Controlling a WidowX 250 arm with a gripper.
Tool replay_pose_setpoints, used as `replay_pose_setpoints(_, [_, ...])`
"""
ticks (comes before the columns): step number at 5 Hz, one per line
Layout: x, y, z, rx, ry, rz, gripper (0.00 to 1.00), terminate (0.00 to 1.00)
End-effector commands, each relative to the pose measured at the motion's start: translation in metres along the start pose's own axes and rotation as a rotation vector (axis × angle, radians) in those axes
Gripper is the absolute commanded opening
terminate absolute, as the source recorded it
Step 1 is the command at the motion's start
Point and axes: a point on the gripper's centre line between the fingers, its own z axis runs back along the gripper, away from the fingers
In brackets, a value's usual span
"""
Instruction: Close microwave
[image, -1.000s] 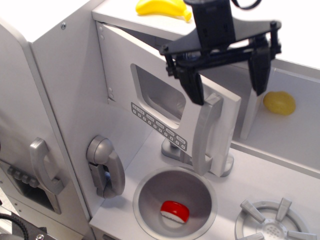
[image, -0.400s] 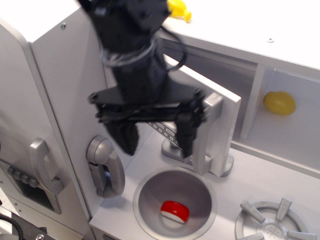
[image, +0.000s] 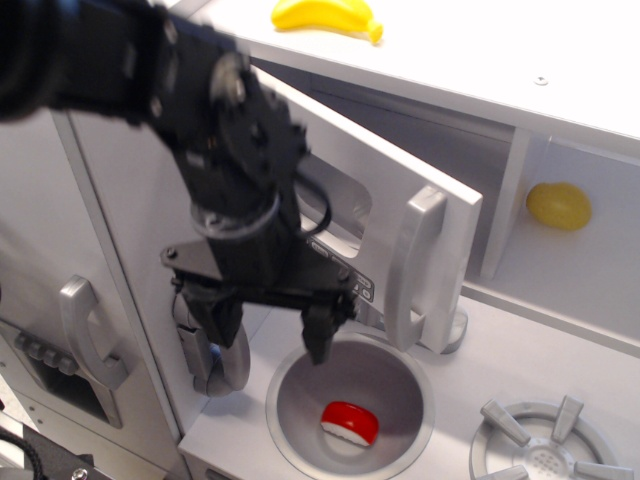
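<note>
We see the boxy light-grey toy microwave (image: 420, 200) with its flat windowed door (image: 385, 215) swung well open below the white top shelf, so closing remains undone, while our black gripper (image: 268, 330), fingers (image: 318, 335) spread and empty, hangs left of the tall silver handle (image: 415, 265)

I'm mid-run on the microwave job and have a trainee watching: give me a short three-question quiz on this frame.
1. True or false: the microwave door is fully shut.
2. What lies in the sink bowl? A) yellow ball B) red-and-white object C) banana
3. Fill in: the gripper hangs in front of the door with its fingers ____ and holding nothing.

Key: 1 false, it stands ajar. 2 B, the red-and-white object. 3 open.
</note>
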Motion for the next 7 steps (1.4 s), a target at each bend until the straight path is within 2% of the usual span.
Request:
replay_pose_setpoints(1, [0.035,0.004,0.003,-0.027,-0.090,0.066,1.00,0.00])
replay_pose_setpoints(2, [0.054,0.000,-0.002,-0.026,-0.142,0.092,1.00,0.00])
replay_pose_setpoints(3, [0.068,-0.008,0.000,-0.048,-0.166,0.115,1.00,0.00])
replay_pose_setpoints(7, [0.095,-0.029,0.003,-0.072,-0.221,0.193,1.00,0.00])
